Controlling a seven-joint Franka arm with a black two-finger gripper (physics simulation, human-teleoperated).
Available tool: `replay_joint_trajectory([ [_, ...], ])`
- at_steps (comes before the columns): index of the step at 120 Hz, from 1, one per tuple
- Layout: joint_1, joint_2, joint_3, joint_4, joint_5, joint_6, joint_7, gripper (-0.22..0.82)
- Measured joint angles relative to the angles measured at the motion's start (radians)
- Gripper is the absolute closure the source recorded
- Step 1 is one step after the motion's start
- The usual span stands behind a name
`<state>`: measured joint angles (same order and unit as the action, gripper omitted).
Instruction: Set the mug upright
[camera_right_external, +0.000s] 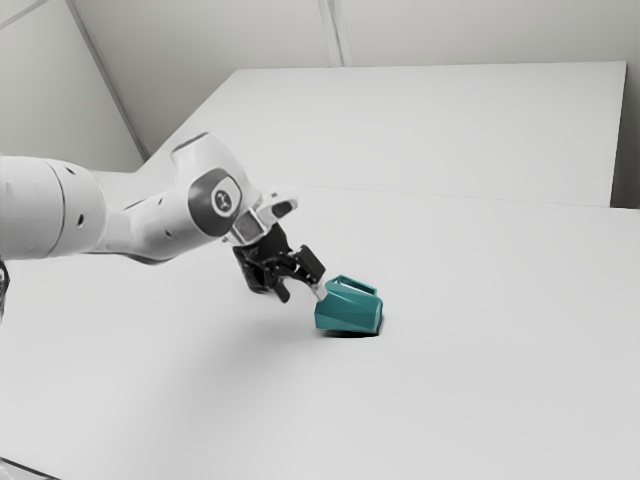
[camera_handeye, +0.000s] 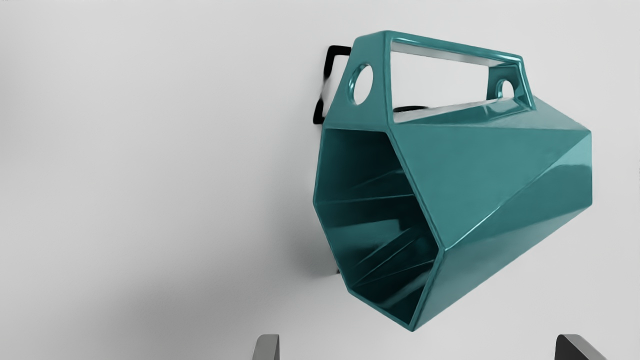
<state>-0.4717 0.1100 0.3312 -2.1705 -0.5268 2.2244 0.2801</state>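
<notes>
Not upright; left to do: grip, tip up, stand on base.
Mark mug (camera_right_external: 348, 311) as lying on its side on table (camera_right_external: 480, 400), handle (camera_handeye: 455, 47) uppermost, mouth (camera_handeye: 372, 220) toward gripper (camera_handeye: 418, 346). Log as spread wide, pinching nothing.

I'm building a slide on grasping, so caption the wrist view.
A faceted teal mug lies on its side, mouth toward the open gripper.
</notes>
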Motion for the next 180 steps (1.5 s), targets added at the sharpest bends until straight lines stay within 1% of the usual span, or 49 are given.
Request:
replay_joint_trajectory([
  [19, -0.004, 0.043, 0.000, 0.019, -0.066, 0.032, 0.026, 0.00],
  [33, -0.034, 0.054, 0.014, 0.027, -0.101, 0.044, 0.044, 0.00],
  [71, -0.036, 0.139, 0.024, 0.088, -0.287, 0.051, 0.133, 0.00],
  [95, -0.027, 0.144, 0.036, 0.103, -0.408, 0.023, 0.195, 0.00],
  [133, -0.029, 0.141, 0.037, 0.060, -0.532, -0.006, 0.263, 0.01],
  [141, -0.029, 0.140, 0.037, 0.058, -0.546, -0.008, 0.274, 0.06],
  [145, -0.029, 0.140, 0.037, 0.056, -0.551, -0.010, 0.278, 0.12],
  [165, -0.029, 0.135, 0.037, 0.053, -0.563, -0.020, 0.299, 0.47],
  [171, -0.029, 0.134, 0.037, 0.053, -0.565, -0.022, 0.304, 0.55],
  [180, -0.028, 0.130, 0.037, 0.055, -0.565, -0.023, 0.309, 0.62],
])
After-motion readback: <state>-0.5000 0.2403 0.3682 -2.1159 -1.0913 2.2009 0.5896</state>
